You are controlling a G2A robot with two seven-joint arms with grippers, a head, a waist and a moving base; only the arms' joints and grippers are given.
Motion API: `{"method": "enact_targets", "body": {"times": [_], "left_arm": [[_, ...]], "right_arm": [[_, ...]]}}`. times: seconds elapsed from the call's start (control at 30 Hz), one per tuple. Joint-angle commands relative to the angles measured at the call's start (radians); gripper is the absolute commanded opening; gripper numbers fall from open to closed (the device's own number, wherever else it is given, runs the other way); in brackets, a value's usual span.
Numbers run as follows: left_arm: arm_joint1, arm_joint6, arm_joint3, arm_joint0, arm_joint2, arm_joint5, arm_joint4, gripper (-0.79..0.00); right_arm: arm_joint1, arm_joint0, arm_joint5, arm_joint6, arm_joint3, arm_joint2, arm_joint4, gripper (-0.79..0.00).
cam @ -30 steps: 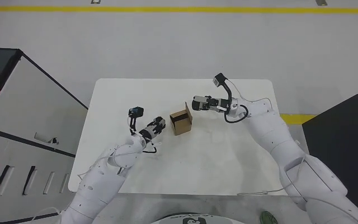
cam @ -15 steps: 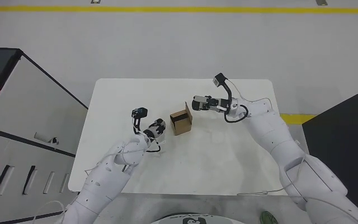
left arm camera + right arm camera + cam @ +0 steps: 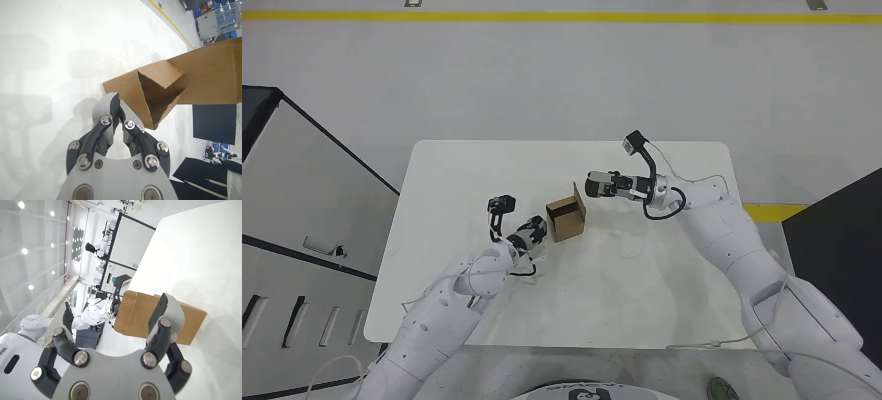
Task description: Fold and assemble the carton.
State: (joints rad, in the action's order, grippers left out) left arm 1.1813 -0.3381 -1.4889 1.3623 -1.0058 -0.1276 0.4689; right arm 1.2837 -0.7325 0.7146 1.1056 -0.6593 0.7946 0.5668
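On white table (image 3: 642,290): brown corrugated carton (image 3: 565,215); left end effector (image 3: 118,106) clenched, right end effector (image 3: 115,302) spread.

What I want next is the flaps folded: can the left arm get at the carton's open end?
Not directly from here: the left pincer, shut, is low beside the left wall of the carton, with that wall in between.

You've got the brown carton (image 3: 564,217) near the middle of the white table (image 3: 642,290), with one flap (image 3: 580,199) standing up along its right edge. Your left gripper (image 3: 540,228) is just beside the carton's left side; contact can't be told. Your right gripper (image 3: 591,185) is right at the raised flap, coming in from the right. A grey cabinet (image 3: 302,190) stands left of the table, and a yellow floor line (image 3: 562,16) runs beyond it.
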Motion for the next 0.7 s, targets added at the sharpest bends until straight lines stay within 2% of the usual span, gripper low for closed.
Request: {"method": "enact_targets", "body": {"times": [0.0,0.67], "left_arm": [[0.002,0.003,0.003,-0.002,0.003,0.003,-0.002,-0.785],[0.015,0.024,0.009,0.003,0.004,0.003,-0.007,-0.785]], "right_arm": [[0.0,0.0,0.0,0.0,0.0,0.0,0.0,0.0],[0.0,0.0,0.0,0.0,0.0,0.0,0.0,0.0]]}}
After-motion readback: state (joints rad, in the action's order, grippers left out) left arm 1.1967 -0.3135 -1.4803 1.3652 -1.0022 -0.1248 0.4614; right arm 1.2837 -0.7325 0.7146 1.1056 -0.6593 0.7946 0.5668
